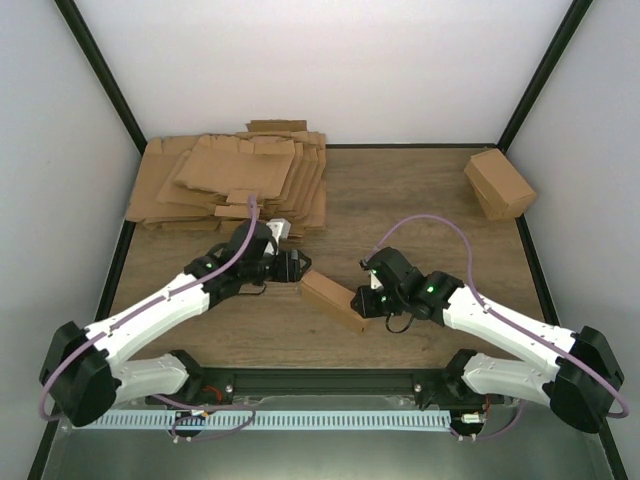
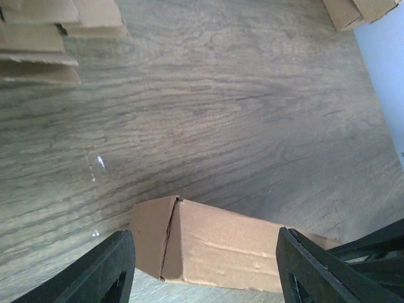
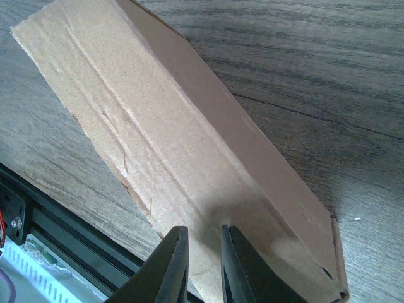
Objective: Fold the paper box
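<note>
The paper box (image 1: 333, 298) lies folded into a small brown carton on the wooden table, slanting from upper left to lower right between the two arms. My left gripper (image 1: 296, 268) is at its left end. In the left wrist view the carton's closed end (image 2: 154, 237) sits between the fingers (image 2: 104, 268), which stand wide apart and do not touch it; that gripper (image 2: 205, 271) is open. My right gripper (image 1: 366, 298) is over the carton's right end. In the right wrist view its fingers (image 3: 173, 262) are nearly together just above the box's top face (image 3: 126, 107), with nothing between them.
A thick pile of flat brown sheets (image 1: 235, 180) lies at the back left, its edge also showing in the left wrist view (image 2: 38, 38). Another brown cardboard cuboid (image 1: 500, 183) stands at the back right. The black rail of the table's near edge (image 3: 57, 233) runs a short way in front of the carton.
</note>
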Available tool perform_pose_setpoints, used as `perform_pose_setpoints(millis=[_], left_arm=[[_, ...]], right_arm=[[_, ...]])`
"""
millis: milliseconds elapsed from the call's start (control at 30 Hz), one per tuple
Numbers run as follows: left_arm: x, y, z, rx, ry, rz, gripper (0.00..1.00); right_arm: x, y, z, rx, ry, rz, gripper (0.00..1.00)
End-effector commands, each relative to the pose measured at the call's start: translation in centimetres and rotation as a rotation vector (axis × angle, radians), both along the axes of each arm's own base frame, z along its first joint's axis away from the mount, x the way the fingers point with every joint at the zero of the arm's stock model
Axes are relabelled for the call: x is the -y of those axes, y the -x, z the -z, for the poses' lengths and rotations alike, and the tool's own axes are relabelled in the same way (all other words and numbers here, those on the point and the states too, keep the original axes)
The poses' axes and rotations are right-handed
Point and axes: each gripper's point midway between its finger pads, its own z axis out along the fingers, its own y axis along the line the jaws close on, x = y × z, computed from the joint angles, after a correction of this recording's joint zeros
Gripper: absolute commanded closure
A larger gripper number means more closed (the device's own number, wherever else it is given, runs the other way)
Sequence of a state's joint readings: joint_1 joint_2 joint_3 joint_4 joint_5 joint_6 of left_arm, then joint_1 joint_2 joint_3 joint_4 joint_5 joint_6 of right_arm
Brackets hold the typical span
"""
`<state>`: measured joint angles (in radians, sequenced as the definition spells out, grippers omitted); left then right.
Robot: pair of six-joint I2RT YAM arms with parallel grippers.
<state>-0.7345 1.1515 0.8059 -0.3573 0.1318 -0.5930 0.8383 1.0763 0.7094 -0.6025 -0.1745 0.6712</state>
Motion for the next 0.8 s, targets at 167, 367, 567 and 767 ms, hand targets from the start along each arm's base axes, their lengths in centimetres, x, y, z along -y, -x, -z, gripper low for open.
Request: perform_pose_setpoints(millis=[167,367,567,767], left_arm=[[0.6,0.1,3.8,-0.134,0.107,0.079,0.58],[0.0,1.8,7.6,-0.215,0.114,0.081,0.78],[-1.7,2.0,10.4,-0.242,0.015,0.038,0.81],[-1.3,1.2,9.2,-0.207,0.012,0.043,0.79]], right_arm=[[1.2,0.3,1.2,-0.022,0.055,0.037,0.83],[1.3,0.1,1.4,-0.023,0.067,0.044,0.83],[1.6,-0.2,1.2,-0.017,0.08,0.067,0.83],[1.3,-1.0,-2.0,0.048,0.03,0.09,0.72]])
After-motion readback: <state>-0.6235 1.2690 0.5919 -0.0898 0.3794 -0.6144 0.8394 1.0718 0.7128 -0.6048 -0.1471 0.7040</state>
